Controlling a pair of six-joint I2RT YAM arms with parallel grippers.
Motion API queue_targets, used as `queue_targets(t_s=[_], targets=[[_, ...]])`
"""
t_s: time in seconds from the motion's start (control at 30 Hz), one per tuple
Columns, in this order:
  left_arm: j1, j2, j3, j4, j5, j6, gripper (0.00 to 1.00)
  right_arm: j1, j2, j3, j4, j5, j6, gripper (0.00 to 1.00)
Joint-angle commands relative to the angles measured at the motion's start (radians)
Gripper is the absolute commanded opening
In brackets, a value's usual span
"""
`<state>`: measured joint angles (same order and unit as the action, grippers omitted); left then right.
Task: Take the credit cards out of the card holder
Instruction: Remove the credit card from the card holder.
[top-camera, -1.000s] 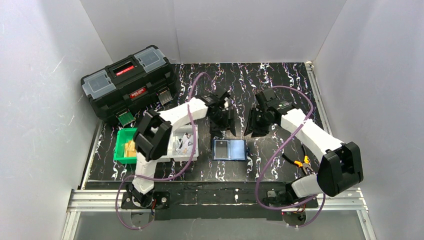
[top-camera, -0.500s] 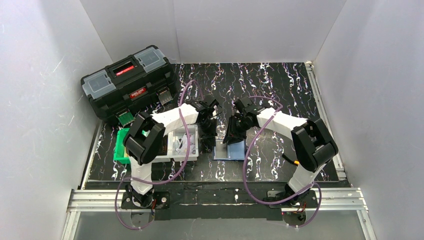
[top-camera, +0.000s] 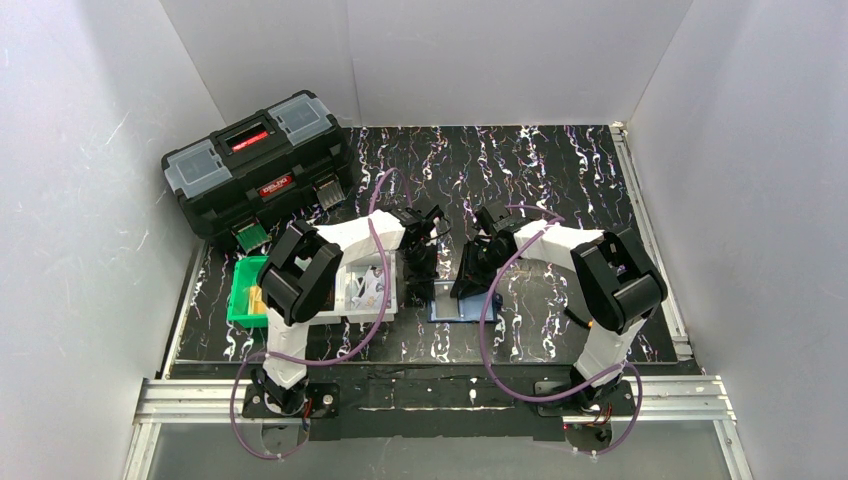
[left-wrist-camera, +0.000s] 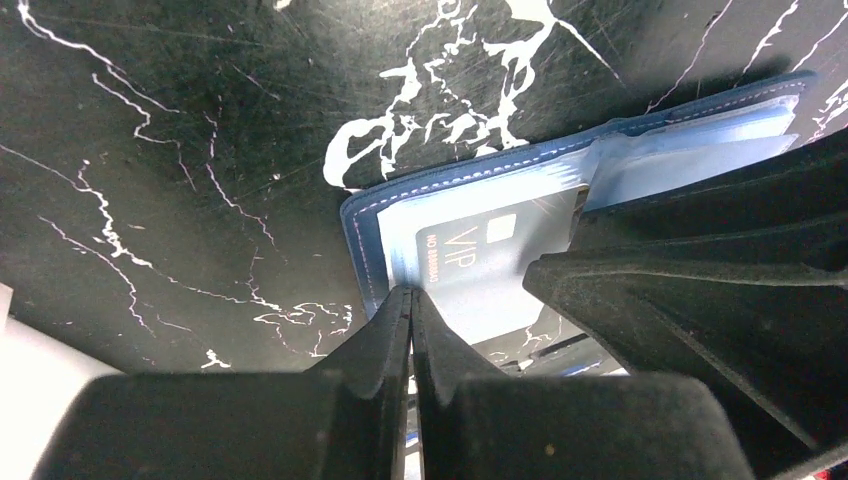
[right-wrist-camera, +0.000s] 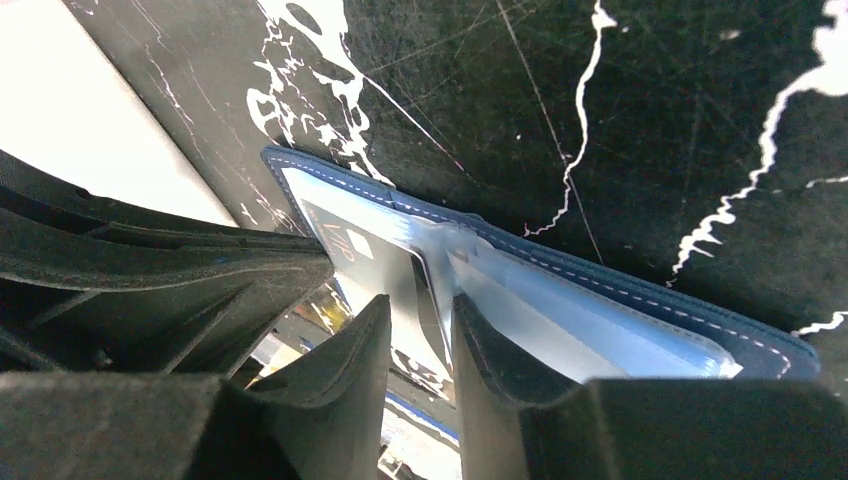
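The navy card holder lies spread open on the black marbled table, between the two arms. In the left wrist view, a credit card printed "VIP" sits inside the holder's clear left pocket. My left gripper is shut, its tips resting on that pocket's left edge with nothing visibly between them. My right gripper stands slightly open over the holder's middle, and the card's right edge and the pocket's fold lie in the gap. Both grippers crowd over the holder in the top view.
A black toolbox stands at the back left. Left of the holder are a green bin with tan pieces in it and a white tray. White walls close in three sides.
Both arms have come down and to the left onto the card holder. The left gripper has gone from open to shut, and the right gripper's jaws have narrowed.
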<state>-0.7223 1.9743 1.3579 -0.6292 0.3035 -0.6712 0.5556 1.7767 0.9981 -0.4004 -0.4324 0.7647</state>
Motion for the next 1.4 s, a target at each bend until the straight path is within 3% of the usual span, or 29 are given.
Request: queue_targets(t_s=[0.0,0.47,0.87,1.37], targets=[[-0.025,0.036,0.031,-0.004,-0.008,-0.021,0.00,-0.004,0.021,-0.029,0.065,-0.063,0.012,0.37],[-0.042,0.090,0.028,-0.006,-0.055,-0.168,0.00,-0.094,-0.024,-0.132,0.188,-0.151,0.032,0.44],[-0.032,0.114,-0.013,-0.023,-0.100,-0.233,0.00,-0.165,-0.098,-0.276,0.362,-0.243,0.098,0.41],[-0.029,0.109,-0.028,-0.008,-0.088,-0.246,0.00,-0.184,-0.109,-0.331,0.462,-0.267,0.127,0.20]])
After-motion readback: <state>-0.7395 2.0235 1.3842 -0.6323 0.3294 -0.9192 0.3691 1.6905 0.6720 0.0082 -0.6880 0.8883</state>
